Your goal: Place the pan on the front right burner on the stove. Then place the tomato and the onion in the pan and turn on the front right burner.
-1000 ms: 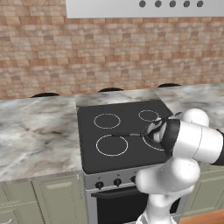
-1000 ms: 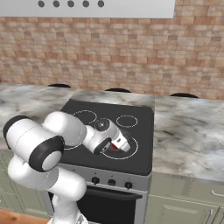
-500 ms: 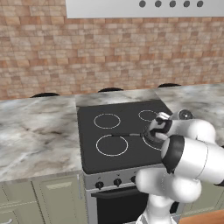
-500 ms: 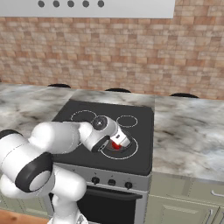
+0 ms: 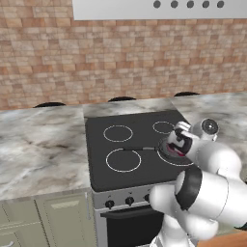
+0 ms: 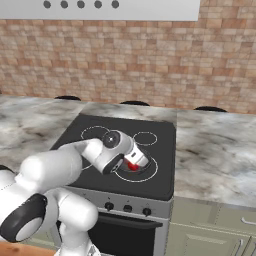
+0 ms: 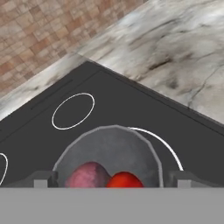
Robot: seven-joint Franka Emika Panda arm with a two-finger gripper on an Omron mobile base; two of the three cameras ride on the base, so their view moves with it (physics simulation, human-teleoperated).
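currently | we list: pan (image 7: 111, 148) on front right burner (image 7: 168, 151); onion (image 7: 87, 176) touching tomato (image 7: 124, 180) inside | gripper (image 7: 111, 179) spread wide over pan; holds nothing

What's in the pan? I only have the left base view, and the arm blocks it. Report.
Observer: The hand view shows the tomato and the onion side by side in the pan.
Operator: Confirm the pan's burner.
Observer: In the right base view it sits on the front right burner, the largest ring.
Operator: Give me the gripper state.
Observer: The gripper is open, its fingertips standing wide on either side of the pan, holding nothing.
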